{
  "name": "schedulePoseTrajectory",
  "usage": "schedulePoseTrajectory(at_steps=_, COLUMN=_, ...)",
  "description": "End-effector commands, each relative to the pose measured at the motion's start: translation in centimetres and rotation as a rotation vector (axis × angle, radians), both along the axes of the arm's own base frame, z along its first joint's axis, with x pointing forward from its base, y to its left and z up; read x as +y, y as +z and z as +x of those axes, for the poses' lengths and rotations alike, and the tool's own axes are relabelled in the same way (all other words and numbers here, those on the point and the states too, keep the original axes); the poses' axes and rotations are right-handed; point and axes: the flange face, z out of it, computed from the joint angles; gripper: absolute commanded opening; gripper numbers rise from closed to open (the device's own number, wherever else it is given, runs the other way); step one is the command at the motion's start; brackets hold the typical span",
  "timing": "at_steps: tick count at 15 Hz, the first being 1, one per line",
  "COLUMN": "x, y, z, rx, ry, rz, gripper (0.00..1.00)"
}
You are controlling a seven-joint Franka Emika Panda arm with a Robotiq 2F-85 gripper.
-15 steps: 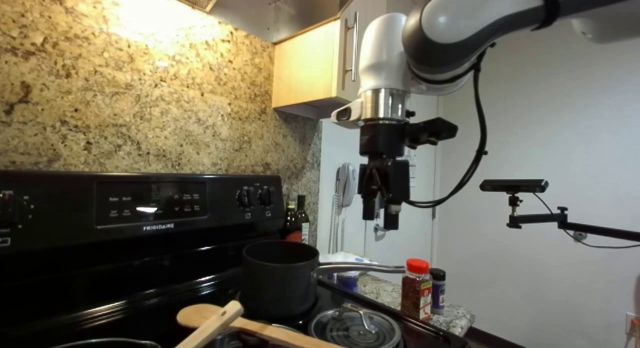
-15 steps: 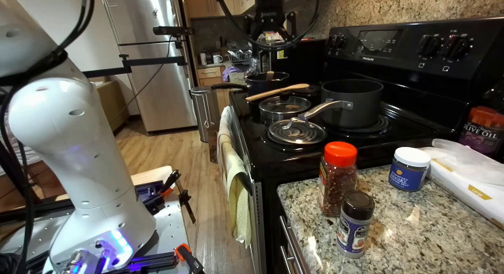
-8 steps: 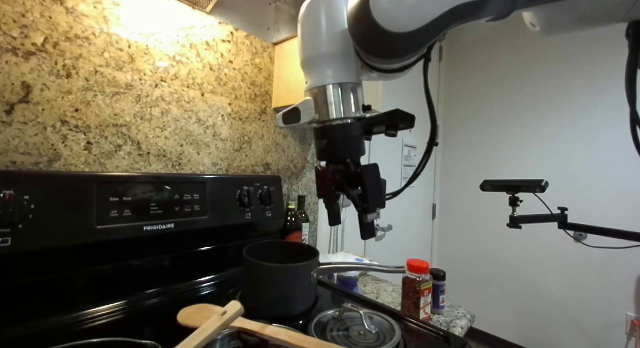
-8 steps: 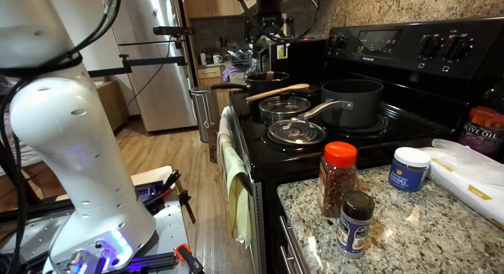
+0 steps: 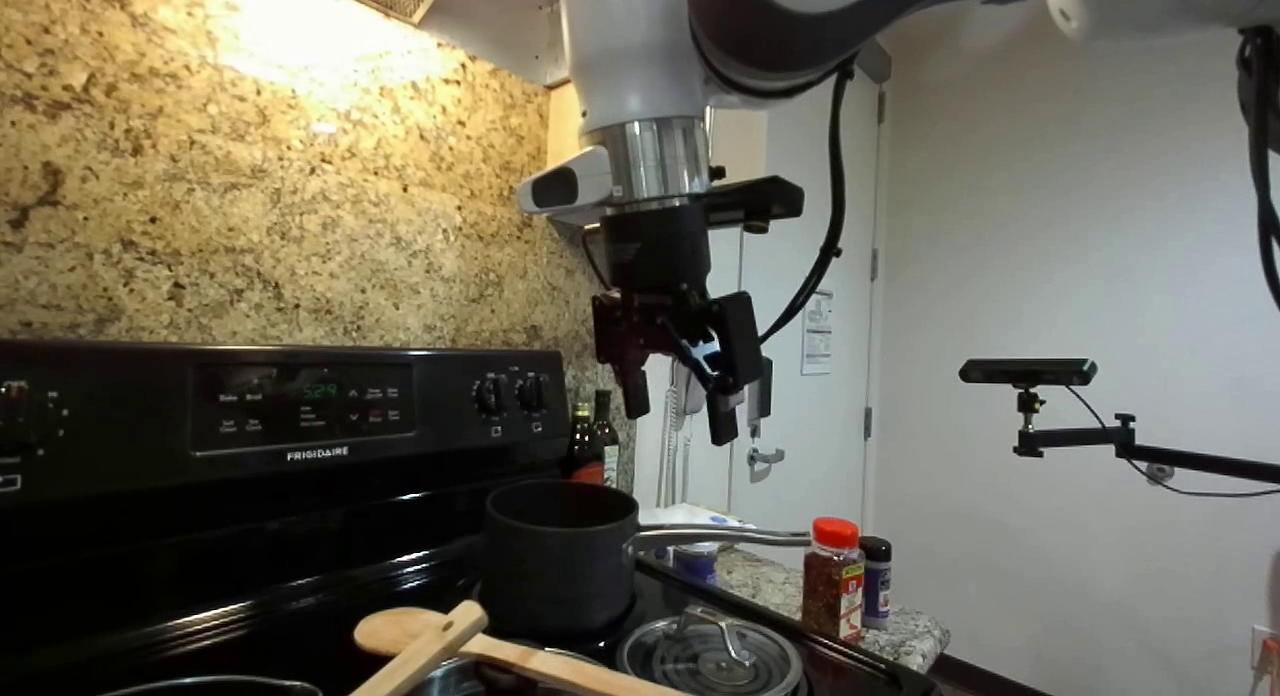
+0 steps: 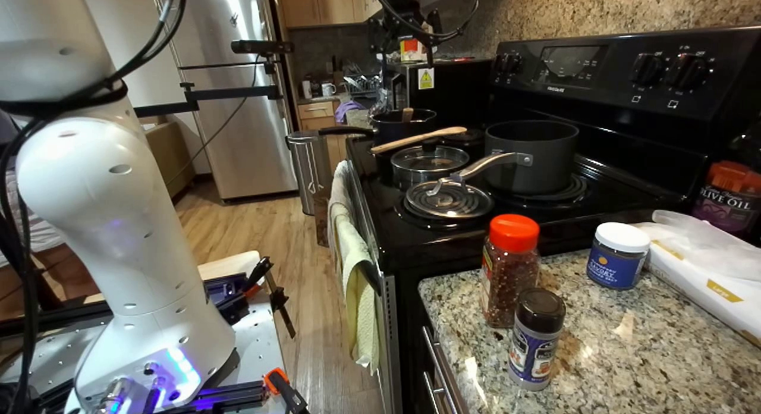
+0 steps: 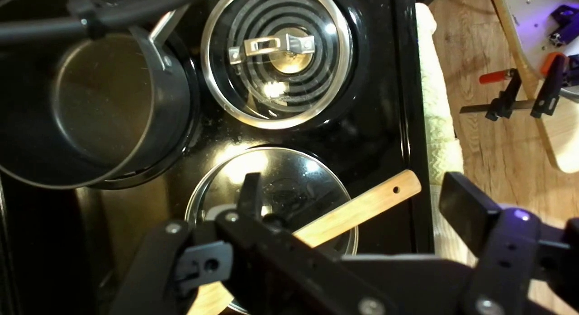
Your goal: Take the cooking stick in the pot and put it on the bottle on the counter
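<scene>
Zero for two, hovering with gripper (image 5: 680, 416) spread wide, clutching nothing, needing to lift cooking stick (image 5: 430, 648) from pot (image 6: 386, 131) onto bottle (image 6: 511, 277)!

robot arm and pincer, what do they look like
The arm is rounded and white, with dark grey sections and a bluish light strip low down. A silver band sits above the black pincer, which has two angular fingers. A black cable runs alongside.
</scene>
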Motion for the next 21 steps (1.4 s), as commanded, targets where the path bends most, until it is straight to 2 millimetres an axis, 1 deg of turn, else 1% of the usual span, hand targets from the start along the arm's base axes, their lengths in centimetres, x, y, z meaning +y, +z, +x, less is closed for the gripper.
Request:
schedulePoseTrajectory(at_steps=1, x=-0.3, y=0.0, z=0.1, rx=-0.004, ry=-0.012, rz=-0.004, gripper=1.00)
schedulePoseTrajectory(at_steps=3, x=0.6, y=-0.6, z=0.9, rx=-0.011, ry=0.036, rz=0.041, gripper=1.00)
schedulePoseTrajectory(at_steps=7, x=3.7, y=-2.5, z=2.7, rx=-0.049, ry=0.117, rz=0.120, gripper=1.00)
schedulePoseTrajectory(at_steps=11, x=5.6, y=-4.5, z=3.4, rx=-0.032, ry=0.175, rz=0.148, gripper=1.00)
schedulePoseTrajectory(at_steps=16, x=9.2, y=-6.2, z=3.2, rx=0.023, ry=0.136, rz=0.152, gripper=1.00)
schedulePoseTrajectory(at_steps=21, x=11.4, y=-7.4, z=4.0, rx=0.023, ry=0.069, rz=0.149, gripper=1.00)
